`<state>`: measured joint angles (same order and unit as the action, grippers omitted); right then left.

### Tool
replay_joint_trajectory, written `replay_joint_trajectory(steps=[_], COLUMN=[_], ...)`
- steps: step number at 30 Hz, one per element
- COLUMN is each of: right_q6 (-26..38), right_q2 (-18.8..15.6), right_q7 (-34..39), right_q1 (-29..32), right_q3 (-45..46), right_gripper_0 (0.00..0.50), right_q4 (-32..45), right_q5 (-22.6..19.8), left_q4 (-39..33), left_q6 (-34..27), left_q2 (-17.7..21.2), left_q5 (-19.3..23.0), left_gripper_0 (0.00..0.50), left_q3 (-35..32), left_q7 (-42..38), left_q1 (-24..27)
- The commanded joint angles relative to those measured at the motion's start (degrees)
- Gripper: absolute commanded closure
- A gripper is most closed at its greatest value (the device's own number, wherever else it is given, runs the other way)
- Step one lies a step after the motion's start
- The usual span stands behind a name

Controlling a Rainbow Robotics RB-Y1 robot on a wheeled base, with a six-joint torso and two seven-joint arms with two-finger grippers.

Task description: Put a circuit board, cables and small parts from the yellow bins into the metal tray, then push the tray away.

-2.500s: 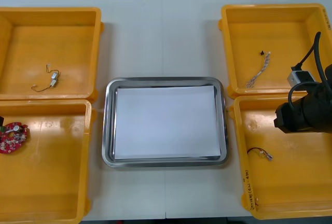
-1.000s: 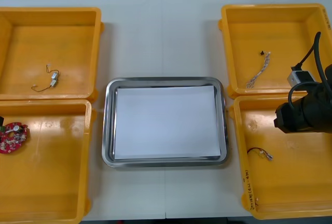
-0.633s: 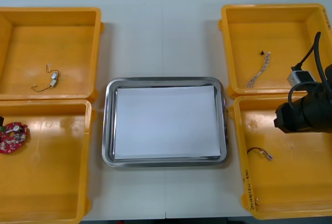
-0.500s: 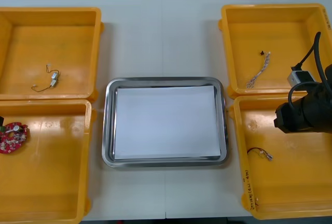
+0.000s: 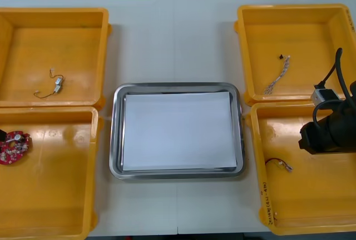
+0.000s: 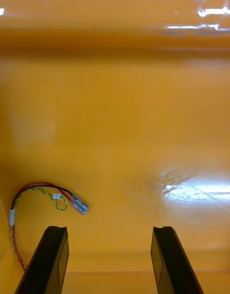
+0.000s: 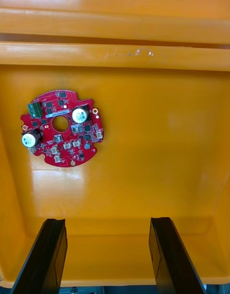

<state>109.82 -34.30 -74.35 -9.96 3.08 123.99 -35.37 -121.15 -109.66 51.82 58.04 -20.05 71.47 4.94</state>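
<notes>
My right gripper (image 6: 110,261) hangs open inside the near right yellow bin (image 5: 317,220), with nothing between its fingers. A red and yellow cable (image 6: 44,197) lies on the bin floor just beyond one finger (image 6: 50,260). In the front view the same cable (image 5: 278,164) lies left of my right arm (image 5: 329,133). My left gripper (image 7: 108,255) is open over the near left bin (image 7: 143,188), and the round red circuit board (image 7: 61,127) lies ahead of it, apart from the fingers. The board (image 5: 12,145) sits at that bin's left side. The metal tray (image 5: 115,134), white inside, stands in the middle.
The far right bin (image 5: 250,18) holds a twisted cable (image 5: 276,79) and a small dark part (image 5: 281,57). The far left bin (image 5: 103,40) holds a small metal part with wires (image 5: 54,84). Bare table lies beyond and in front of the tray.
My right arm has shifted a little toward the table's near edge and to the right, over the near right bin. The tray, the cables and the board lie where they were.
</notes>
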Motion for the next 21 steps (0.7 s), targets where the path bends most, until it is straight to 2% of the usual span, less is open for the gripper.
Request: replay_joint_trajectory(steps=[1, 7, 14, 21], right_q6=[0.2, -0.7, -1.9, -9.0], right_q2=[-2.2, -2.3, -2.4, -5.1], right_q7=[-13.2, -23.6, -30.8, -31.0], right_q1=[0.6, 0.6, 1.0, 3.5], right_q3=[0.8, 0.5, -0.1, -3.6], right_gripper_0=[0.0, 0.0, 0.0, 0.0], right_q4=[2.6, 2.7, 2.7, 2.7], right_q5=[0.6, 0.3, -0.1, -0.8], left_q4=[3.1, 6.7, 10.4, 14.3], left_q6=[-0.3, 0.9, 3.3, 7.8], left_q2=[0.0, 0.2, 0.2, 0.2], left_q5=[-0.2, -0.9, -1.5, -2.4], left_gripper_0=[0.0, 0.0, 0.0, 0.0], left_q3=[-0.8, -1.8, -2.9, -2.8], left_q7=[2.2, 9.7, 20.0, 25.4], left_q1=[-1.1, -1.1, -1.1, -1.1])
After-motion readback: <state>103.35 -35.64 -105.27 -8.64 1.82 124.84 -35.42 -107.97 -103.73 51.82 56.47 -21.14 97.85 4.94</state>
